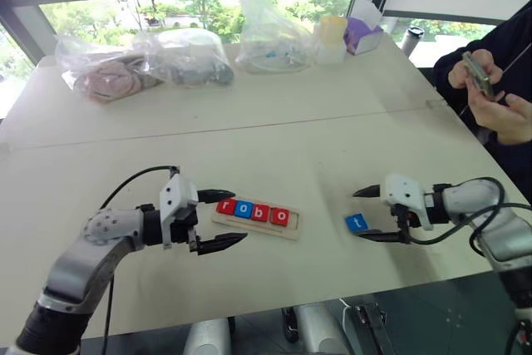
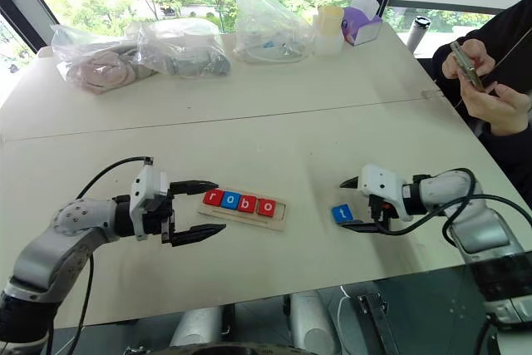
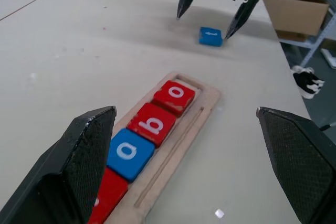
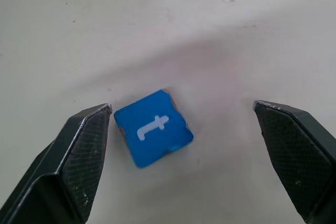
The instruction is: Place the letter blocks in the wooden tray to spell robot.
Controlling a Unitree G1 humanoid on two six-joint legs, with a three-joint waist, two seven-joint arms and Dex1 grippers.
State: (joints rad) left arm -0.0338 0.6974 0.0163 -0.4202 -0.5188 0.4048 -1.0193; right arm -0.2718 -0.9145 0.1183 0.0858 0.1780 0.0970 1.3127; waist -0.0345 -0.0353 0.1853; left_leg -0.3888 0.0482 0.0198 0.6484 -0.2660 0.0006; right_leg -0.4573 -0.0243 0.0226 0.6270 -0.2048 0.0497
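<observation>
Tile t (image 4: 154,127) lies skewed between the right gripper's (image 1: 366,214) wide-spread fingers, toward the table's (image 1: 332,147) right edge, well apart from the wooden tray's (image 1: 293,227) empty end slot; the left gripper (image 1: 223,219) gapes empty beside the tray.

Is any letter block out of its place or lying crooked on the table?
Yes. The blue t block lies on the table, outside the wooden tray, turned askew between the fingers of the open right pincer. The tray holds r, o, b, o; its last slot is empty.

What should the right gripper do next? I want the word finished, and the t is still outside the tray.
Probably close the open right gripper on the blue t block, which lies flat on the table between its fingers. The wooden tray already holds r, o, b, o, and its last slot, nearest the t, is free.
</observation>
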